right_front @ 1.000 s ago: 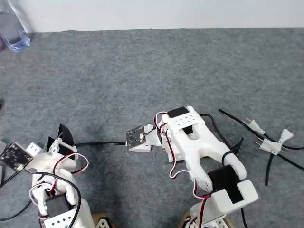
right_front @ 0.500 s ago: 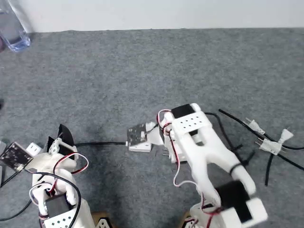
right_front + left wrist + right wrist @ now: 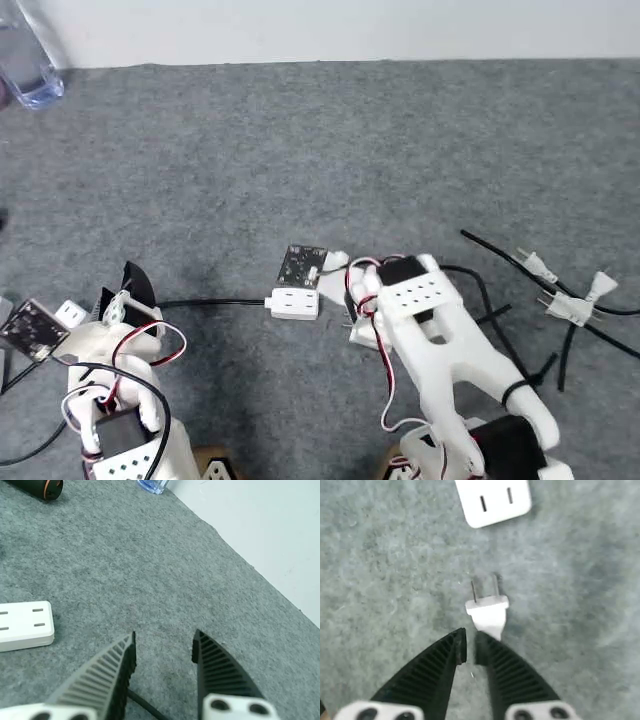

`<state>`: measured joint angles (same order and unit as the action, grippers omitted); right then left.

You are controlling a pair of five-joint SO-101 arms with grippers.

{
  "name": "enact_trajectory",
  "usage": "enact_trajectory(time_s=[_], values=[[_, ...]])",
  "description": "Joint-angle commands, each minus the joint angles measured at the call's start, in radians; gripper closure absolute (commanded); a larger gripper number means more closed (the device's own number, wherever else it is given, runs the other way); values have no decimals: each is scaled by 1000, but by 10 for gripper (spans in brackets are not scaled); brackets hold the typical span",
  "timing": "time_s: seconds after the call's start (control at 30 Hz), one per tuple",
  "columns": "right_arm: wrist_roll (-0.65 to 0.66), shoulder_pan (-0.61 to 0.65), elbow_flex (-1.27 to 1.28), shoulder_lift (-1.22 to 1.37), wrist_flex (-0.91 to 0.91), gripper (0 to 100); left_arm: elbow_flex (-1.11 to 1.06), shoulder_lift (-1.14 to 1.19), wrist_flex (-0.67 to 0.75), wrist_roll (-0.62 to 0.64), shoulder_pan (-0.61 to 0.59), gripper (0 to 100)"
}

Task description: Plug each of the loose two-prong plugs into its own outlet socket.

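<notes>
High view places the white outlet point(image 3: 292, 301) just left of frame centre on the grey desk point(image 3: 300, 140), with a black cable point(image 3: 210, 302) running from it toward the left. The right arm point(image 3: 440, 345) comes up from the lower right, and its head sits just right of the outlet.

In the right wrist view, the right end effector point(image 3: 469, 647) has its fingers almost pressed together, with a thin slit between the tips and nothing in it. A white plug point(image 3: 487, 609) lies flat on the desk just beyond the tips. Its two prongs point at the outlet point(image 3: 492, 500) but are apart from it. Whether the tips touch the plug's rear I cannot tell.

More plugs point(image 3: 537, 266) on black cords lie at the right edge of the high view, well apart from the outlet.

The left arm point(image 3: 110, 370) sits at the lower left. The left end effector point(image 3: 164, 636) is about half open above the desk, near a second outlet point(image 3: 25, 625). A bottle point(image 3: 25, 60) stands in the upper left corner.
</notes>
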<state>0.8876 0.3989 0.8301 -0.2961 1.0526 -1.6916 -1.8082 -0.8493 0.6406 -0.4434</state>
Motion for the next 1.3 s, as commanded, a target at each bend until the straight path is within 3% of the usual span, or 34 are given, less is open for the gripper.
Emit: enact_trajectory(time_s=[0.0,0.33,0.9,1.27], values=[[8,-10,20,-35,-48,821,8,-9,-2,-8,6,826],[133,-10,6,-33,-48,812,8,-9,-2,-8,6,826],[133,-5,84,-28,-171,812,8,-9,-2,-8,6,826],[133,-10,-40,202,-203,815,8,-9,-2,-8,6,826]])
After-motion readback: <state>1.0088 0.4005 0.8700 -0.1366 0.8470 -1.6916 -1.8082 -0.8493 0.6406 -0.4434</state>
